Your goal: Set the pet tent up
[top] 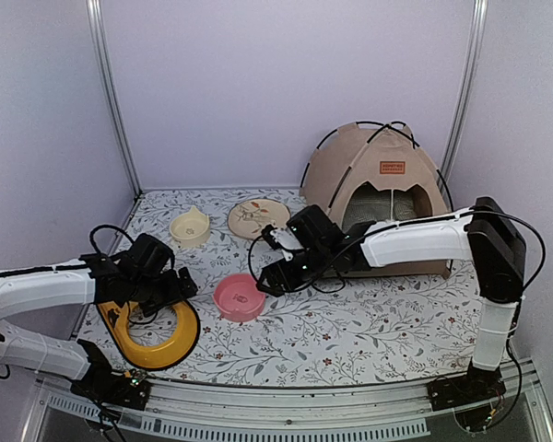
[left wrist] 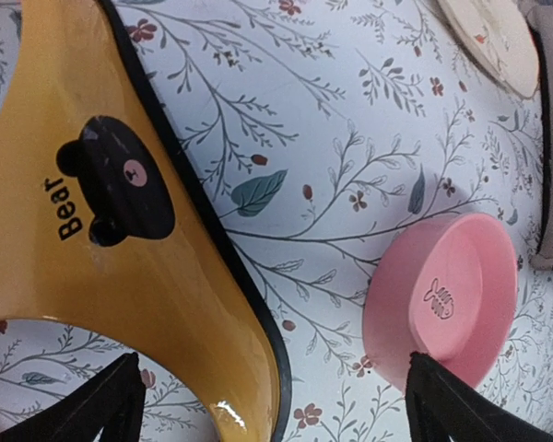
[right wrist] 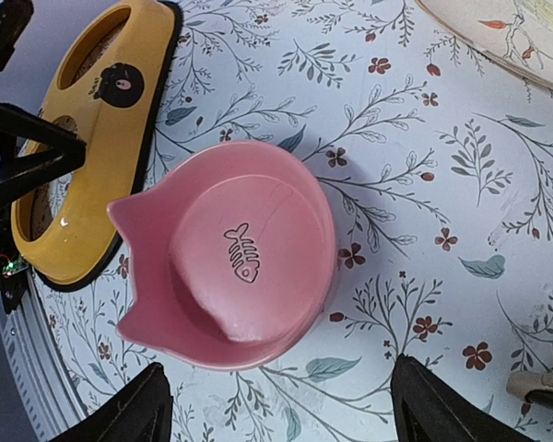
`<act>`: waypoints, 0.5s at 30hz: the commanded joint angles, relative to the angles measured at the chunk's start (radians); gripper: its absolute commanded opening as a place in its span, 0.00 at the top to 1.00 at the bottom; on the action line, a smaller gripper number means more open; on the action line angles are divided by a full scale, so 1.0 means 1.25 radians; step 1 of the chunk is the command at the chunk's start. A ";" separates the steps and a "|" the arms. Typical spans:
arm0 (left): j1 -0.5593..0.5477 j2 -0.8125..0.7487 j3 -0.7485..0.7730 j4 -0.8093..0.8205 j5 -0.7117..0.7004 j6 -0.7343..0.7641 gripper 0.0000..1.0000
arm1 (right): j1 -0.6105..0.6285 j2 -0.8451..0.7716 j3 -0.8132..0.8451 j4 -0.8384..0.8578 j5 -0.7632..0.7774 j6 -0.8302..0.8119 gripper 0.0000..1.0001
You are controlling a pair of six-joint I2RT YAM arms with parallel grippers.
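The pet tent (top: 373, 184) stands upright at the back right, a beige dome with thin black poles arched over it, an orange-brown label (top: 392, 168) and a dark doorway facing front. My right gripper (top: 267, 276) reaches left across the tent's front and hovers by a pink bowl (top: 239, 296). In the right wrist view its fingers (right wrist: 129, 410) are spread wide, so my right gripper (right wrist: 281, 405) is open and empty. My left gripper (top: 180, 287) hangs over a yellow feeder (top: 157, 331). My left gripper (left wrist: 272, 405) is open and holds nothing.
The pink cat-ear bowl (right wrist: 230, 262) has a fishbone mark. The yellow feeder (left wrist: 101, 230) carries a bear print. A cream bowl (top: 191, 227) and a round decorated plate (top: 258, 217) lie at the back. A floral cloth (top: 369, 322) covers the table, and metal frame posts (top: 111, 92) flank it.
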State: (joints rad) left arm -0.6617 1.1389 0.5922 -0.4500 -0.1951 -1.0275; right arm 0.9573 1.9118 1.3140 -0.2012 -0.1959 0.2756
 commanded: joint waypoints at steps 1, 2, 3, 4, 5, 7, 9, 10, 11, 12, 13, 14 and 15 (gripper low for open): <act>0.007 -0.015 -0.039 -0.039 -0.009 -0.058 0.01 | 0.010 0.073 0.064 0.014 0.035 0.029 0.17; 0.007 -0.017 -0.042 -0.043 -0.004 -0.061 0.01 | 0.010 0.087 0.074 0.017 0.043 0.033 0.17; 0.007 -0.020 -0.044 -0.051 -0.003 -0.066 0.01 | 0.011 0.102 0.084 0.018 0.055 0.038 0.17; 0.007 -0.026 -0.045 -0.058 -0.002 -0.068 0.01 | 0.012 0.115 0.094 0.018 0.065 0.042 0.17; 0.007 -0.034 -0.048 -0.061 -0.001 -0.069 0.01 | 0.012 0.127 0.103 0.018 0.074 0.047 0.18; 0.007 -0.049 -0.058 -0.057 0.003 -0.076 0.01 | 0.012 0.146 0.119 0.016 0.084 0.054 0.20; 0.006 -0.051 -0.071 -0.043 0.015 -0.086 0.01 | 0.014 0.158 0.127 0.013 0.100 0.062 0.22; 0.005 -0.048 -0.075 -0.037 0.026 -0.091 0.01 | 0.014 0.162 0.130 0.011 0.108 0.064 0.24; 0.005 -0.042 -0.080 -0.027 0.035 -0.093 0.01 | 0.015 0.165 0.131 0.009 0.117 0.064 0.25; 0.005 -0.036 -0.086 -0.012 0.049 -0.092 0.01 | 0.016 0.169 0.133 0.007 0.125 0.063 0.27; 0.004 -0.029 -0.090 0.005 0.063 -0.092 0.01 | 0.016 0.174 0.133 0.004 0.133 0.062 0.29; 0.004 -0.021 -0.095 0.027 0.077 -0.090 0.01 | 0.016 0.178 0.134 0.005 0.137 0.063 0.31; 0.004 -0.014 -0.100 0.047 0.090 -0.087 0.01 | 0.017 0.185 0.137 0.003 0.138 0.063 0.34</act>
State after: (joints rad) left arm -0.6617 1.0950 0.4965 -0.4767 -0.1539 -1.1248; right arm 0.9661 2.1056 1.4487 -0.1978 -0.0753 0.3416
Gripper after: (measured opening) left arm 0.993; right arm 0.696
